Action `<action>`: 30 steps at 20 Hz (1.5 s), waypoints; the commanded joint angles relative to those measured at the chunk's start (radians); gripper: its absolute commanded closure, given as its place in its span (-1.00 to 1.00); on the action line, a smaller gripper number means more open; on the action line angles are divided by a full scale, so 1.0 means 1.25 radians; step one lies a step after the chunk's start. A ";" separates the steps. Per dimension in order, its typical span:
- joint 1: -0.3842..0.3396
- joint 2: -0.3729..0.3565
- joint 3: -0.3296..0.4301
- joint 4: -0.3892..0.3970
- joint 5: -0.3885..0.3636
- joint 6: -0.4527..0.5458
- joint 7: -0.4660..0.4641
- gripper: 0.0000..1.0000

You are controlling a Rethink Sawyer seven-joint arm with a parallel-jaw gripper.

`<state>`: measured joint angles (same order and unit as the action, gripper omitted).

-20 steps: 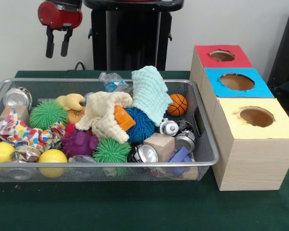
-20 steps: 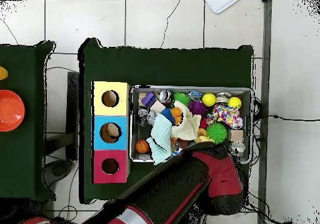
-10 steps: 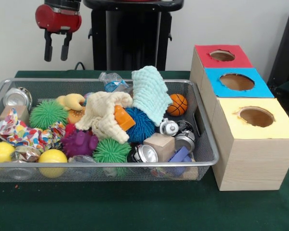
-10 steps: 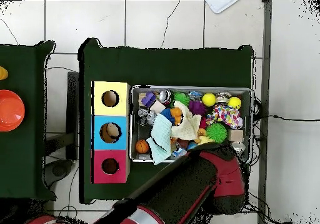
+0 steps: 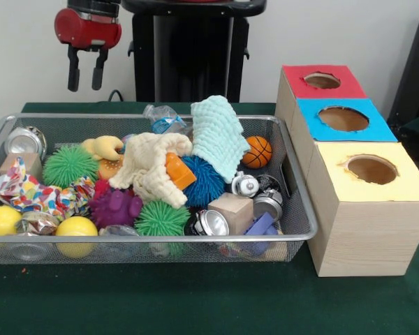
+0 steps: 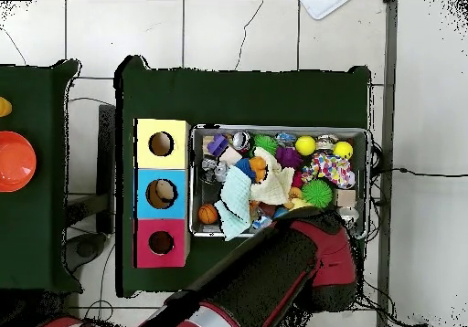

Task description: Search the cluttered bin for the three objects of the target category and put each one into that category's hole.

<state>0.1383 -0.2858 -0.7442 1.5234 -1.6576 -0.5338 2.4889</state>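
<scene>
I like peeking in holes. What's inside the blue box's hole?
From overhead, the blue hole shows something tan and rounded inside. What it is can't be told. From the front, only the hole's brown inside shows.

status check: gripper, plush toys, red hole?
Gripper open, empty, low behind the bin. Tan plush in the bin, partly under the cream cloth. Red hole unobstructed.

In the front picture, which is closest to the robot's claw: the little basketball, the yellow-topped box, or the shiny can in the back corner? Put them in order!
From the gripper:
1. Shiny can, almost below it, bin's left end.
2. Basketball, bin's right end.
3. Yellow-topped box, outside the bin, far right.
</scene>
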 commanded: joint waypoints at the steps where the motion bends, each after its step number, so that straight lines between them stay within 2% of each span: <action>1: -0.015 0.000 0.157 0.043 0.076 0.032 -0.078 -1.00; 6: -0.046 -0.005 0.188 0.052 0.102 0.053 -0.195 -1.00; 12: -0.072 0.004 0.212 0.054 0.135 0.060 -0.260 -1.00; 21: -0.120 0.023 0.246 0.042 0.172 0.073 -0.397 -1.00; 24: -0.115 0.021 0.242 0.046 0.179 0.065 -0.380 -1.00; 27: -0.088 0.015 0.221 0.051 0.144 0.047 -0.267 -1.00; 30: -0.084 0.020 0.215 0.049 0.130 0.046 -0.250 -1.00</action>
<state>0.0262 -0.2908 -0.6191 1.5328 -1.5221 -0.5184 2.3471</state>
